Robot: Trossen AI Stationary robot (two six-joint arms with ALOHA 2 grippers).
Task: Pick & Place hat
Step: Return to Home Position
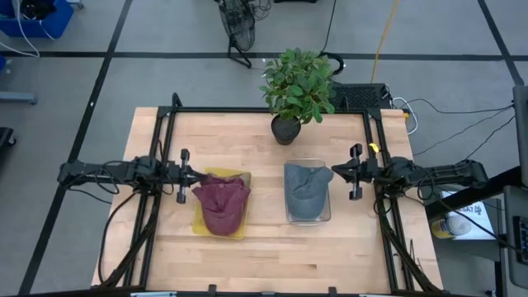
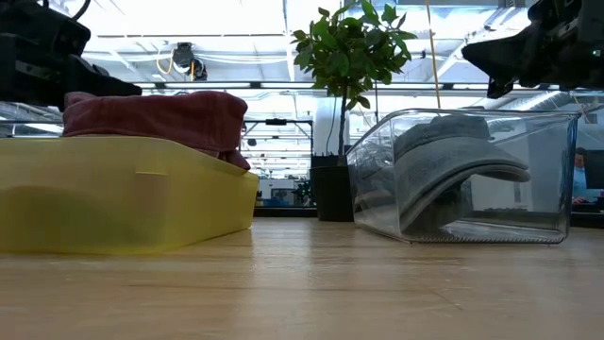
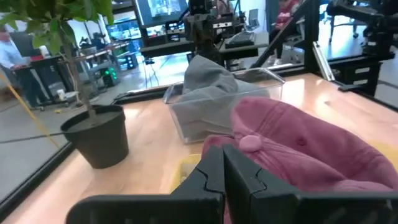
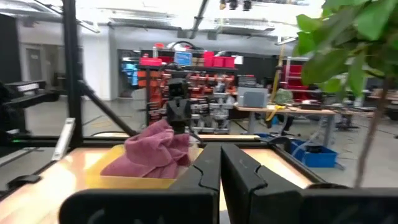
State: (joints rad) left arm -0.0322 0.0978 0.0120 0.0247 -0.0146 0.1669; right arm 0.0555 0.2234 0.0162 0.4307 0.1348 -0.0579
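High view, with both arms stretched in from opposite sides of the table.

Wooden table [image 1: 264,256]: the left gripper [image 1: 195,175] is held over its left half and the right gripper [image 1: 335,171] over its right half, with their tips pointed toward each other.

Potted plant [image 1: 297,87]: stood at the far edge, beyond and between the two grippers, nearer the right one.

Yellow bin [image 1: 199,216]: set directly ahead of the left gripper's tips.

Clear bin [image 1: 328,203]: placed just ahead of the right gripper's tips.

Red caps [image 1: 223,202]: heaped inside the yellow bin and standing above its rim, immediately ahead of the left gripper. Their number cannot be told.

Grey cap [image 1: 307,188]: lodged inside the clear bin, facing the right gripper.

Left gripper: fingers are pressed together with nothing between them, as confirmed by the left wrist view.

Right gripper: fingers are likewise pressed together and empty.
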